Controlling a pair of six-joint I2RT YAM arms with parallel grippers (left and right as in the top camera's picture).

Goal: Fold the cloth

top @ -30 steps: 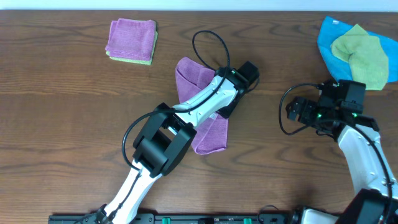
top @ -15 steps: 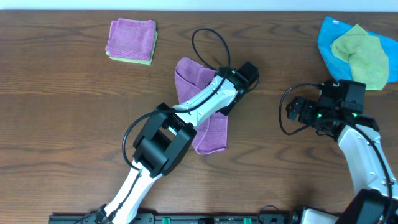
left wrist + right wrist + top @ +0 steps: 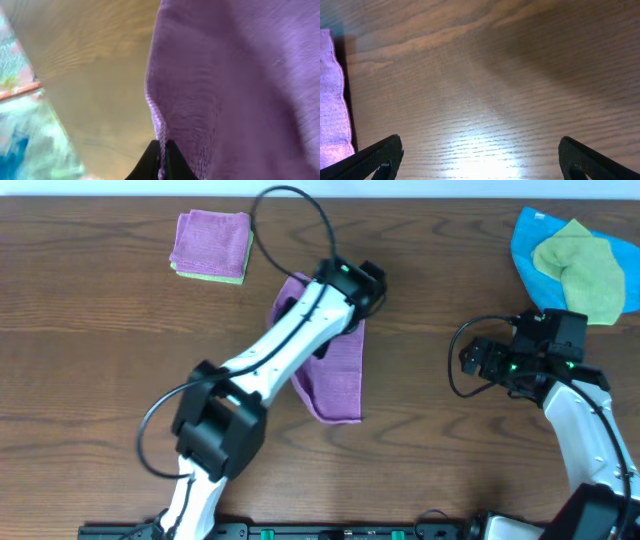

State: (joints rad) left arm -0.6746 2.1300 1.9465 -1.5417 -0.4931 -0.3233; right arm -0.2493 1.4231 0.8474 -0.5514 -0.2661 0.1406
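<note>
The purple cloth (image 3: 338, 380) lies in the middle of the table, one part lifted under my left arm. My left gripper (image 3: 352, 292) sits over the cloth's far end. In the left wrist view the cloth (image 3: 235, 80) fills the right side. Its stitched hem runs down between the black fingertips of my left gripper (image 3: 161, 161), which is shut on it. My right gripper (image 3: 478, 360) hovers over bare wood to the right of the cloth. In its wrist view my right gripper (image 3: 482, 159) stands open with nothing inside, and the cloth's edge (image 3: 332, 100) shows at far left.
A folded purple cloth on a green one (image 3: 211, 245) rests at the back left. A blue cloth (image 3: 530, 250) with a green cloth (image 3: 580, 268) on it lies at the back right corner, just behind the right arm.
My left gripper has shut on the cloth's hem and swung left and toward the back, lifting the cloth's left edge with it. The right arm has not moved.
</note>
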